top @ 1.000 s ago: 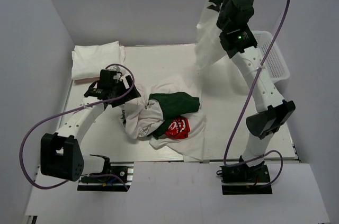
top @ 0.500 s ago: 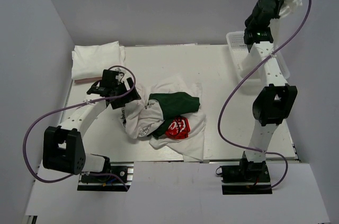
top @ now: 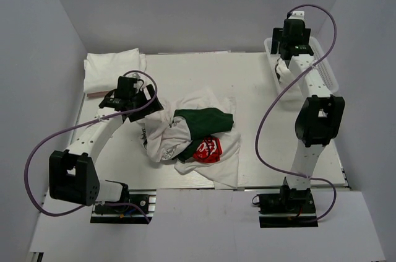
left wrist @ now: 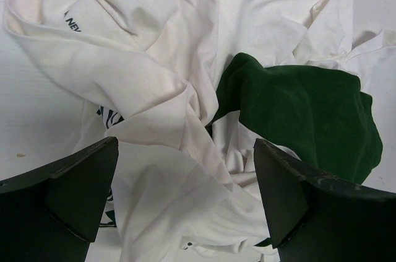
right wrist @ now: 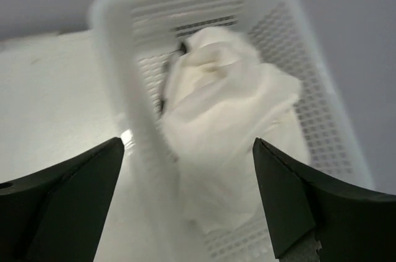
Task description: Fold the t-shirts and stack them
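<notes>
From the top view, I have the heap of t-shirts [top: 192,135] at the centre of the table [top: 253,88], a folded t-shirt [top: 111,70] at upper left and the basket [top: 325,76] at upper right. A crumpled t-shirt [right wrist: 223,113] lies in the basket under my right gripper [right wrist: 189,141]. My left gripper [left wrist: 185,144] hangs over the heap's left edge.
</notes>
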Motion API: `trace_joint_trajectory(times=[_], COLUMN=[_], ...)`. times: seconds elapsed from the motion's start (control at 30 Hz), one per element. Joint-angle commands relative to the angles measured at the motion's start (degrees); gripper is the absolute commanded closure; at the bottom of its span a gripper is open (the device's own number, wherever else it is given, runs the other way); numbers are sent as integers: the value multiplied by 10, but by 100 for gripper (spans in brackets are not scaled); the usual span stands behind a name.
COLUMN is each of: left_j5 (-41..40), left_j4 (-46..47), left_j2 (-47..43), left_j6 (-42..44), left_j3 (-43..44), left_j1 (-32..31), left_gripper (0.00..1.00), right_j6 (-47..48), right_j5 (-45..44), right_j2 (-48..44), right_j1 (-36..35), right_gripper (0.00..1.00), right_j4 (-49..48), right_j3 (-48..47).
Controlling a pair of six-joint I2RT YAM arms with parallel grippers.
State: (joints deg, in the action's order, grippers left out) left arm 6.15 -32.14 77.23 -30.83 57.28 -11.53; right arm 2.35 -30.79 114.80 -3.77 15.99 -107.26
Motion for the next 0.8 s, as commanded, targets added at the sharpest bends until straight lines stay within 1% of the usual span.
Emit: trace_joint_trajectory(times=[0.0,0.03,0.07,0.1,0.13,0.17,0.2,0.27,0.3,0.33,0.43,0.47,0.5,0.53,0.6,0.63,0.67,0.77], left_j5=[-20,-25,-25,-31,-31,-37,-46,-52,-52,-52,-52,-52,-52,-52,-52,-57,-57,-57], left_j4=[-11,-11,-11,-11,-11,-11,-11,-11,-11,-11,-11,-11,-11,-11,-11,-11,-16,-16], left_j2=[-37,-37,-44,-51,-51,-56,-61,-67,-67,-73,-78,-78,-78,-78,-78,-78,-78,-83], left_j6=[7,7,7,7,12,12,12,6,6,6,1,1,1,1,1,1,1,1], left_j3=[17,17,17,17,17,17,17,10,10,5,-1,-7,-7,-7,-12,-12,-12,-17], left_j1=[-2,-2,-2,-2,-2,-2,-2,-2,-2,-2,-2,-2,-2,-2,-2,-2,-2,-2], left_gripper=[0,0,0,0,0,0,0,0,0,0,0,0,0,0,0,0,0,0], right_j6=[-34,-32,-29,-28,-27,-4,-2,3,8,15,27,30,33,34,15,9,-8,-20], right_j5=[249,371,402,425,487,498,503,503,507,507,490,481,479,481,483,491,503,511], right_j2=[-110,-124,-136,-163,-189,-207,-220,-250,-253,-256,-256,-252,-249,-242,-221,-212,-191,-171], right_j1=[-13,-20,-28,-51,-64,-76,-123,-155,-210,-228,-322,-337,-348,-385,-403,-424,-429,-457], right_gripper=[10,10,10,10,10,10,10,10,10,10,10,10,10,10,10,10,10,10], right_j4=[82,77,70,49,34,25,3,-26,-27,-30,-42,-60,-70,-84,-104,-105,-111,-126], right_j3=[4,40,59,102,141,160,199,249,273,297,334,350,356,367,371,363,358,343])
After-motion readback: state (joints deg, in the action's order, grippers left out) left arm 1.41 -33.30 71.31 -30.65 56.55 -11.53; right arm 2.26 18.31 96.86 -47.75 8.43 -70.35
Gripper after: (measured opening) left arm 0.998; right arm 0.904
